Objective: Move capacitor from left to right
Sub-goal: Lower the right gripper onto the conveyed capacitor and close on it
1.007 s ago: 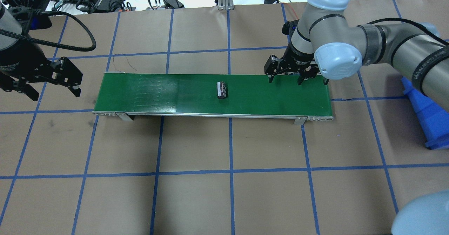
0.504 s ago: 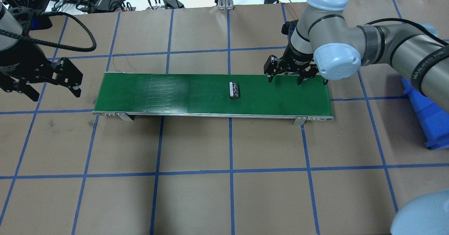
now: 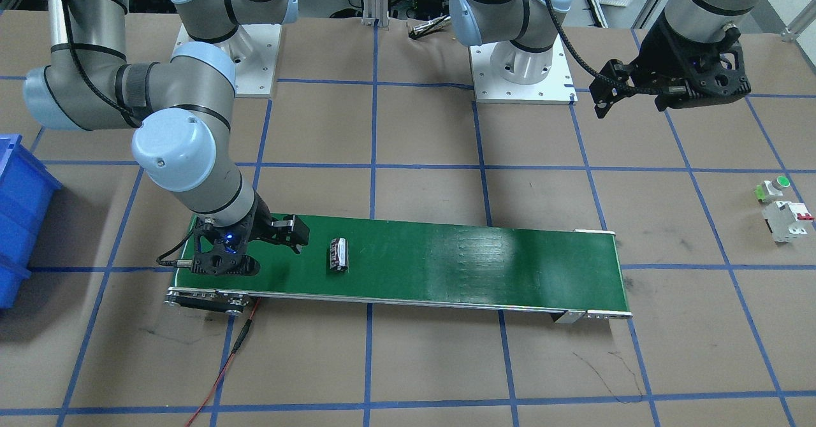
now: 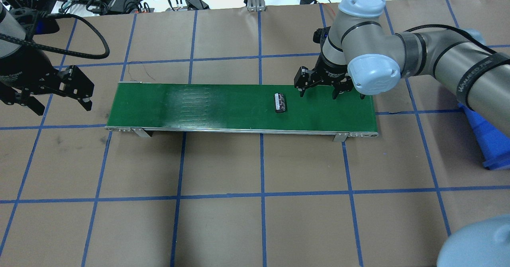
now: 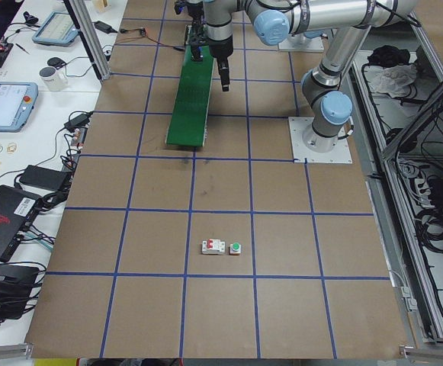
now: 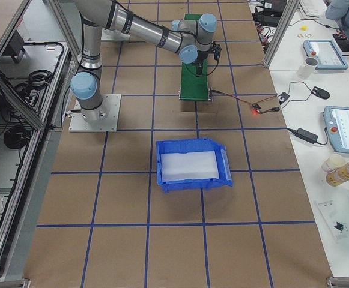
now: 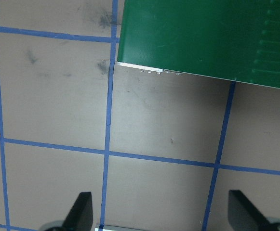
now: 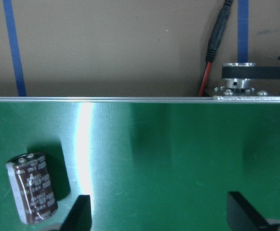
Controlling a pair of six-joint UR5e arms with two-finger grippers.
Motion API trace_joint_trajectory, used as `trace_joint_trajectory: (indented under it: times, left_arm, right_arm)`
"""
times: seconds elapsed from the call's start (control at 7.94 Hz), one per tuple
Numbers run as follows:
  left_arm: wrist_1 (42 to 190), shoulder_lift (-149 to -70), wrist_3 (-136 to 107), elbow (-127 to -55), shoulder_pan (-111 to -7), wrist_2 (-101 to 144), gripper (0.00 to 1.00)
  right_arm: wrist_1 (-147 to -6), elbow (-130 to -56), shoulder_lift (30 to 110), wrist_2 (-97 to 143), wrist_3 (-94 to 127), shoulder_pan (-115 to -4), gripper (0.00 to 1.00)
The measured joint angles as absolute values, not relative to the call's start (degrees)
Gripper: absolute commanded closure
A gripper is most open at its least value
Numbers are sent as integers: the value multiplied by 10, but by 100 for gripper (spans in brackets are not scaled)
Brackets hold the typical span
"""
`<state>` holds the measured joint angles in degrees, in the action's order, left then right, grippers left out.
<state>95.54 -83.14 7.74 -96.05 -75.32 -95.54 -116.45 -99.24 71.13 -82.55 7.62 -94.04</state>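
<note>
The capacitor (image 4: 281, 103), a small dark cylinder with pale markings, lies on its side on the green conveyor belt (image 4: 199, 107), right of the belt's middle. It also shows in the front view (image 3: 338, 254) and low left in the right wrist view (image 8: 32, 187). My right gripper (image 4: 318, 95) is open and empty. It hangs low over the belt's far edge, just right of the capacitor and apart from it. My left gripper (image 4: 61, 104) is open and empty, off the belt's left end above the brown table.
A blue bin (image 4: 490, 135) sits right of the belt's right end. A white circuit breaker (image 3: 788, 220) and a green-capped push button (image 3: 772, 188) lie on the table far out on my left side. A red cable (image 3: 223, 363) trails from the belt's right end.
The capacitor has travelled rightward along the belt. My right gripper has shifted a little leftward, closer to it. My left arm has not moved.
</note>
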Motion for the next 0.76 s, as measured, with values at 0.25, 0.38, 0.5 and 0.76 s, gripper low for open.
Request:
trace_joint_trajectory:
  times: [0.25,0.38,0.5,0.76]
  left_arm:
    - [955,-831,78,-960,-753,-955,0]
    - [955,-831,79,-961,-753,-955,0]
    - [955,-831,79,-961,-753,-955,0]
    - [955,-832,78,-961,-753,-955,0]
  right_arm:
    - [-1167,-994,709,-825,79,-943,0]
    - [-1167,-994,708,-825,80,-944,0]
    - [-1167,-994,707,-827,80,-945,0]
    - [-1168,-994,701,-836,82,-946,0]
